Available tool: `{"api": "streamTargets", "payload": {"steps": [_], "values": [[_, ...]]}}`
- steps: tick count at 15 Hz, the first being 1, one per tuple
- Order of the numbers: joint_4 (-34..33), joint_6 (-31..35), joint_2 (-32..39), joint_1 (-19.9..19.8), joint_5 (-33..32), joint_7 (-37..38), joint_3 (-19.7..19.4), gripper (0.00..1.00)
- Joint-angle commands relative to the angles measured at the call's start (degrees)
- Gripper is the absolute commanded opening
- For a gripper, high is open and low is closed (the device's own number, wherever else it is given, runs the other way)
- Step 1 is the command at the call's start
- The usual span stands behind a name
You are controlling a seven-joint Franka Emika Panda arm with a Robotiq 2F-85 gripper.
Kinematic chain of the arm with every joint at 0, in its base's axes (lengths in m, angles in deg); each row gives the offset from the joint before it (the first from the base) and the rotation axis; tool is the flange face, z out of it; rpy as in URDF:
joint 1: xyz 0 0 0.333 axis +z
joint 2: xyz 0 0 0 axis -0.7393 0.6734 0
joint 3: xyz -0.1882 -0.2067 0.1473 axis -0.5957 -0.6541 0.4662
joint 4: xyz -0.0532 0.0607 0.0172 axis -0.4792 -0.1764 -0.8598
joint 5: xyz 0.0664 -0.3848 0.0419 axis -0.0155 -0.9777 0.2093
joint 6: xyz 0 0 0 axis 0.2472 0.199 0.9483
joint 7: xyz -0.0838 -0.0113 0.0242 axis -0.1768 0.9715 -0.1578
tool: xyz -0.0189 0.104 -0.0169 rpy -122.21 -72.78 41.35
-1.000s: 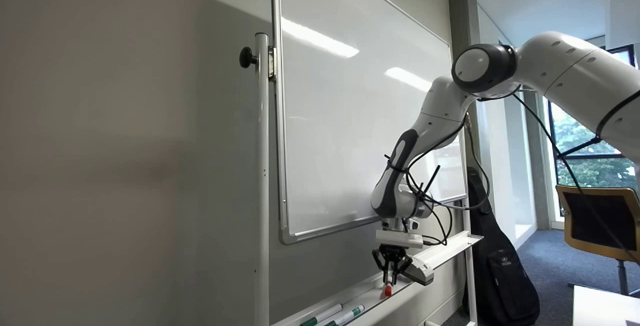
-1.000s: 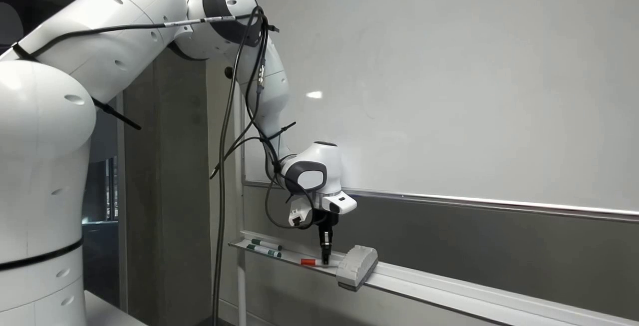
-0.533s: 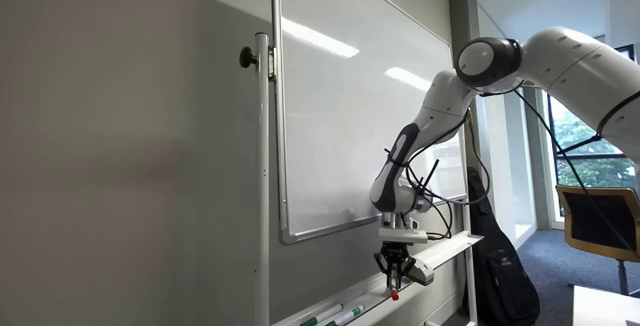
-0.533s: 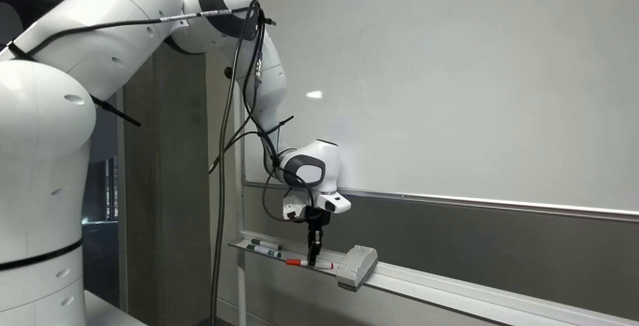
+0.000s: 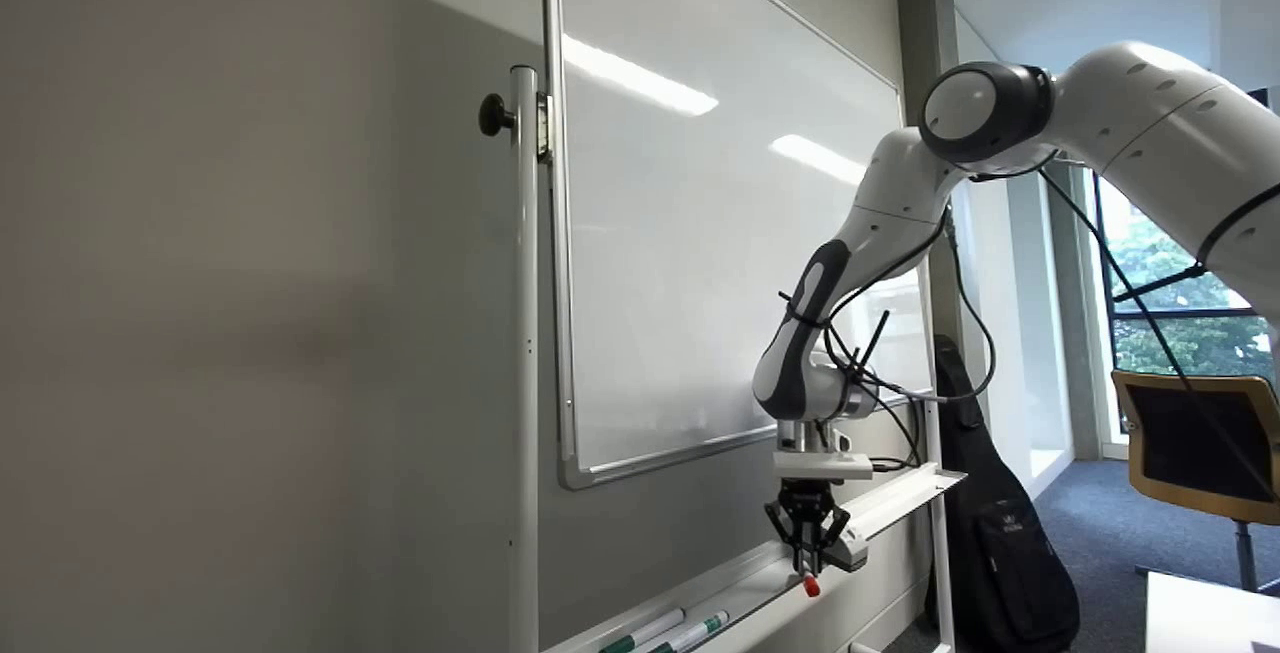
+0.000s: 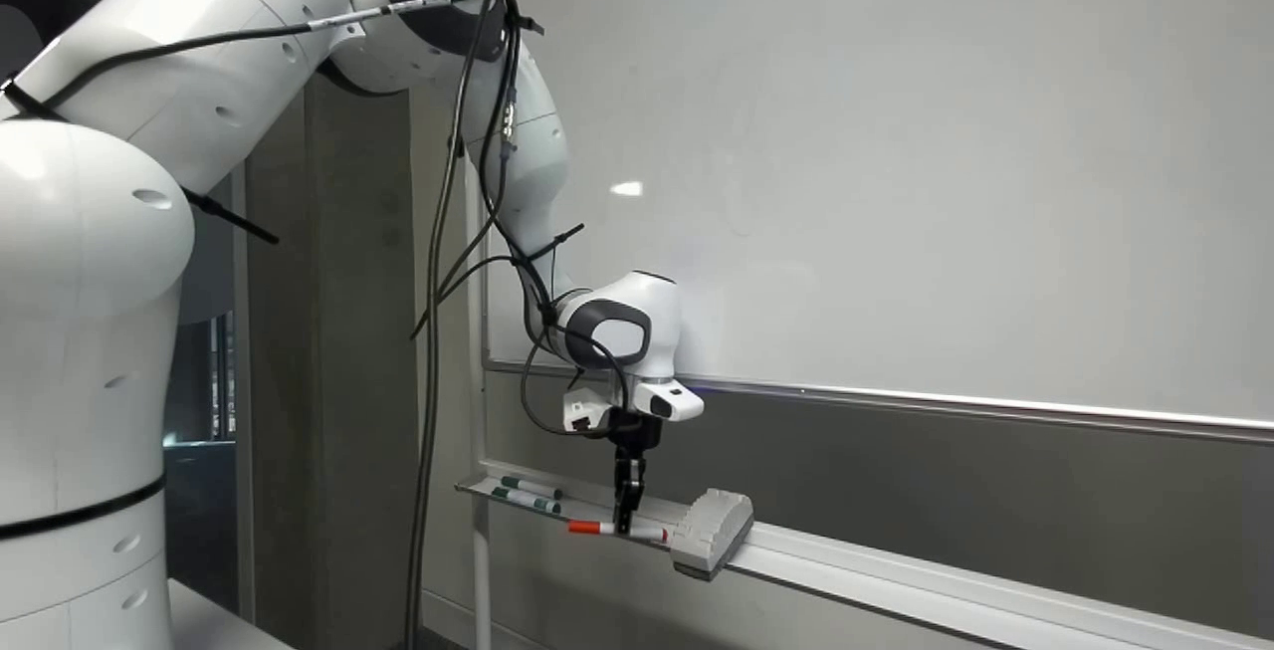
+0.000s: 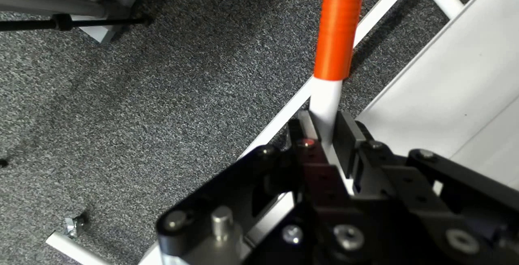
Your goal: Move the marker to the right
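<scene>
A white marker with a red-orange cap point(image 7: 338, 37) is held between the finger pads point(image 7: 348, 133) of my gripper point(image 7: 327, 127) in the wrist view. Its cap points away from the gripper and overhangs the floor. In an exterior view the marker's white body point(image 6: 650, 534) lies at the front edge of the whiteboard tray point(image 6: 846, 570), red at both ends. Its far end is close to a pale eraser-like block point(image 6: 714, 534). In another exterior view the red cap point(image 5: 811, 586) shows below the gripper point(image 5: 808, 563). I cannot tell whether the marker touches the tray.
Green markers lie on the tray point(image 6: 528, 499) beyond the cap end and also show at the bottom of an exterior view point(image 5: 690, 631). The whiteboard point(image 6: 896, 182) hangs above the tray. Black cables point(image 6: 433, 331) hang from the arm.
The gripper has moved outward to the tray's front edge with the marker in it. The marker's far end, earlier hidden at the block, now shows. The block and green markers have not moved.
</scene>
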Motion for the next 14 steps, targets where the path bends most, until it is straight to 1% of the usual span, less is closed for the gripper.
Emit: {"api": "streamTargets", "payload": {"steps": [1, 7, 14], "values": [[4.9, -1.5, -5.1, 0.6, -1.8, 0.2, -1.5, 0.05], [8.3, -2.6, -10.6, 0.5, -3.7, -0.6, -1.7, 0.05], [9.9, -5.3, -15.6, 0.8, -6.6, 0.4, -2.4, 0.05]]}}
